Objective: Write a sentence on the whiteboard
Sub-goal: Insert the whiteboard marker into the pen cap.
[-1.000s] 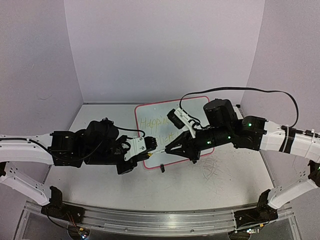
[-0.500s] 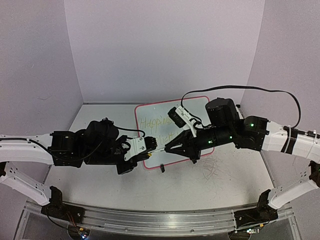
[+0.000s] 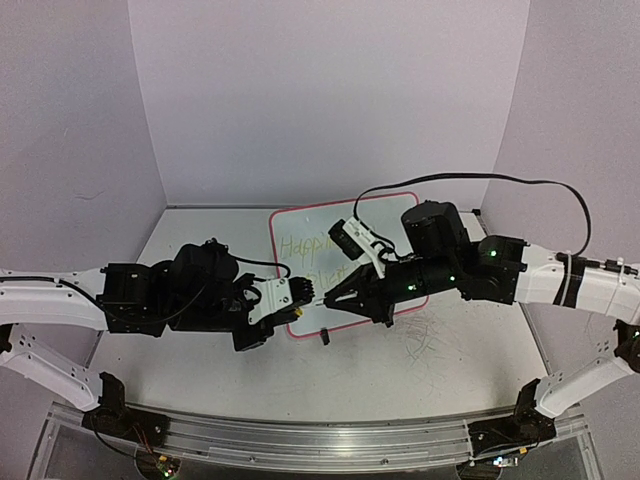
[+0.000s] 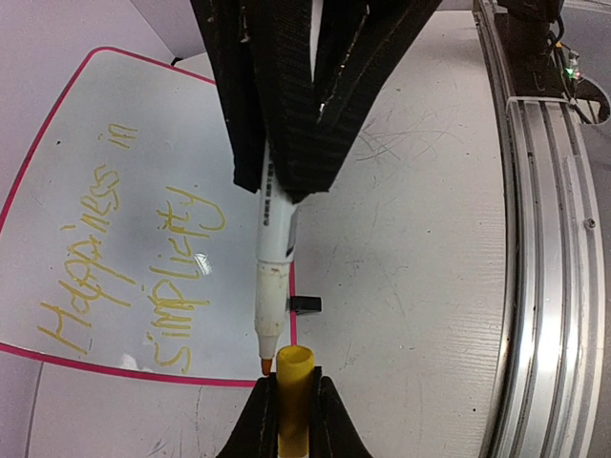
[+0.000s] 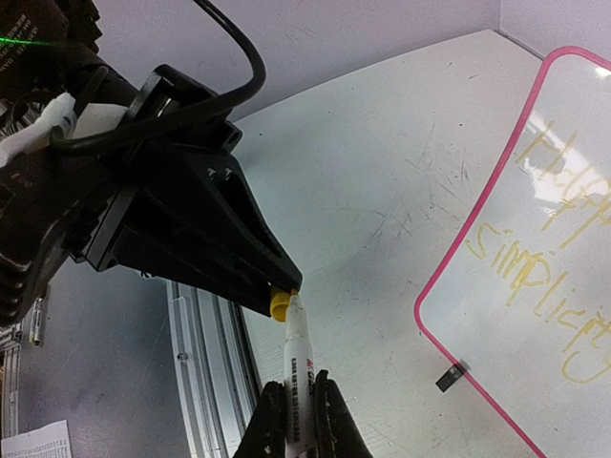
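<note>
Presently the whiteboard [image 3: 300,222], judged light, rigid and apt to slide, lies mid-table, its near edge beneath the grippers, the sentence [image 4: 134,258] written across it. A slim, stiff marker [image 4: 275,239] is pinched mid-barrel by the right gripper [image 5: 298,396], its yellow cap [image 4: 294,377] by the left gripper [image 4: 291,405].

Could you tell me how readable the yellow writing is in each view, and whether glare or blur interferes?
Top external: the sentence is faint and partly hidden behind the arms. Left wrist: sharp and readable on the whiteboard. Right wrist: readable, though pale reflections wash over the top word and the frame edge cuts it off.
</note>
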